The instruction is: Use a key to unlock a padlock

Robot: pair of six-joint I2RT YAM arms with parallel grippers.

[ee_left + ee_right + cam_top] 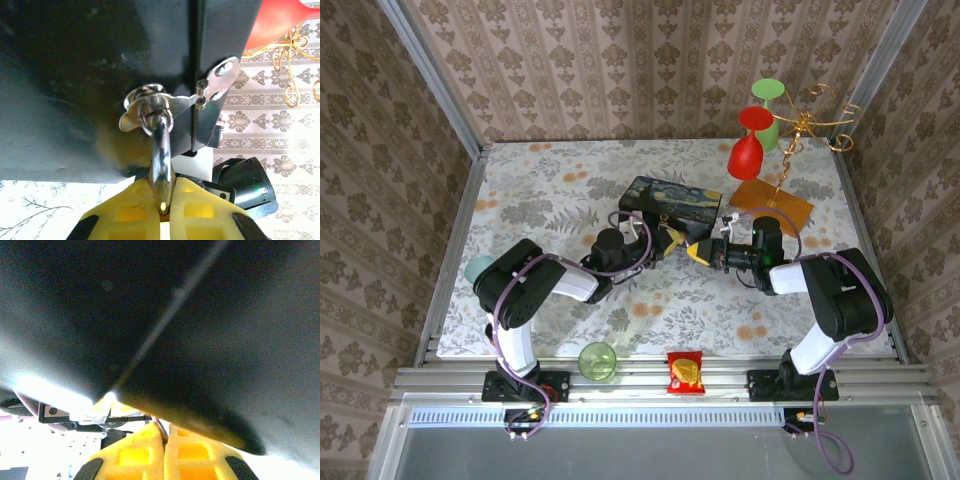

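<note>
Barely started, I'd say: left claw (161, 211) clamps the small silver-shackled padlock (161, 150), seemingly locked through the hasp (220, 80) of the painted blue-and-yellow box (675, 200). Right claw (165, 437) is pinched together (key unseen) nearby.

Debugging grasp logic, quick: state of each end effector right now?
Left end effector: closed on the padlock by its silver shackle.
Right end effector: closed; anything held cannot be told.

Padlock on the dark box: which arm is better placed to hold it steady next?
Left, probably: the left gripper is shut on the padlock shackle hooked through the hasp. The right gripper is shut beside the box.
</note>
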